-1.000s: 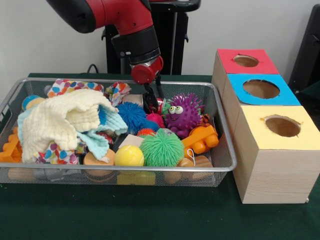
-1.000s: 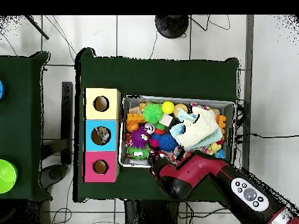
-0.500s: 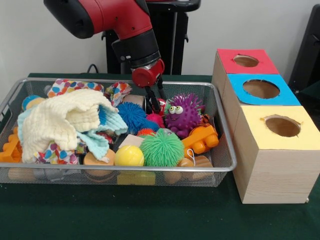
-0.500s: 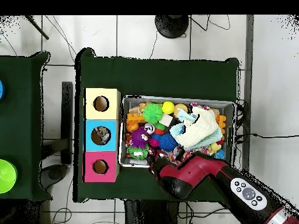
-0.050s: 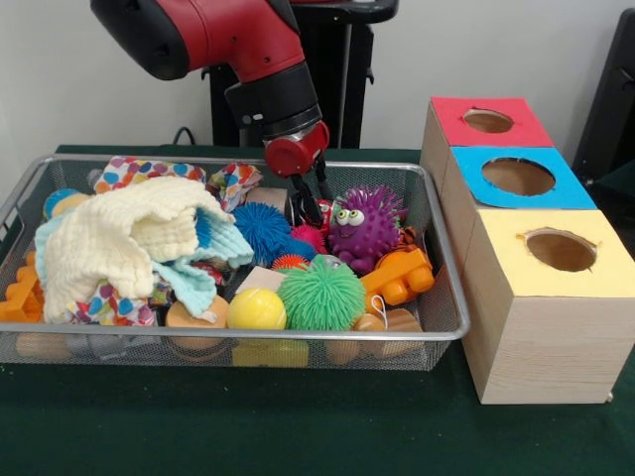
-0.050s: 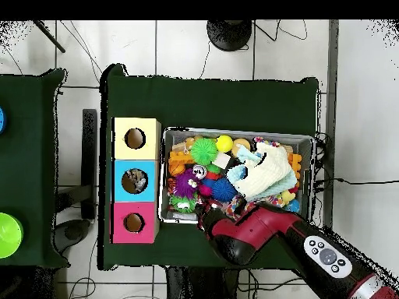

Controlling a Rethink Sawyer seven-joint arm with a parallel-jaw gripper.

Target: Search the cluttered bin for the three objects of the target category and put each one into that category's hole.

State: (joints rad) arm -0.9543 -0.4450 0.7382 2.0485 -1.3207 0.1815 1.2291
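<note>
Sawyer's gripper [image 5: 311, 210], fingers apart w/ nothing visibly held, hangs in the wire bin [image 5: 444, 260] by a red item [image 5: 323, 209], purple spiky toy [image 5: 363, 224] just beside it, 3 sorting holes off to the side; target category unclear.

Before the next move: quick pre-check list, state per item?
1. gripper inside the wire bin, over the toys: ok.
2. Something held between the fingers: cannot tell.
3. Purple spiky toy close beside the gripper, collision risk: not ok.
4. Red box hole, blue box hole, yellow box hole unobstructed: ok.
5. Cream cloth covering toys beneath: not ok.
</note>
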